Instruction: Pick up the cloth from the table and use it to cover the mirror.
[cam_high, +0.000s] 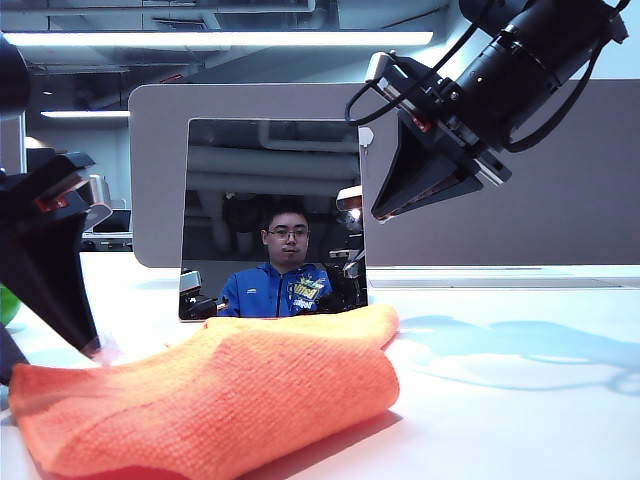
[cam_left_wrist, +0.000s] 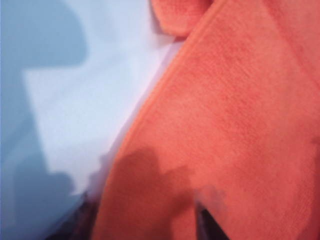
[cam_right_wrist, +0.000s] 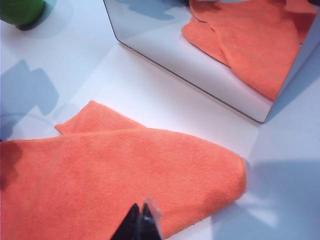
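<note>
Showing, at far left of the exterior view, the left gripper (cam_high: 85, 338) reaching down to the left end of the cloth (cam_high: 220, 390); meeting the orange edge low on the table (cam_high: 520, 400), with one dark fingertip (cam_left_wrist: 210, 225) blurred against the fabric in the left wrist view; leaving it impossible to tell whether the jaws are standing wide or pinching the hem.

Lying folded and thick across the foreground, just in front of the mirror (cam_high: 275, 200) and near its base; not yet lifted at any corner that can be seen.

Standing upright behind the cloth, in front of the grey partition panel (cam_high: 150, 180), with the glass fully uncovered.

Hanging high at the right, above the table and beside the mirror's upper right corner, the right gripper (cam_high: 385, 207); pinched fully closed on nothing, with the tips looking down over the cloth's right end in the right wrist view.

Judging the step in hand to be the pickup at the left edge: pinching through the full fold rather than skimming one layer; bringing the right claw down, opened, to the far end for a two-corner hold; lifting both ends level and clear of the mirror's top before draping, avoiding any push against the glass.
</note>
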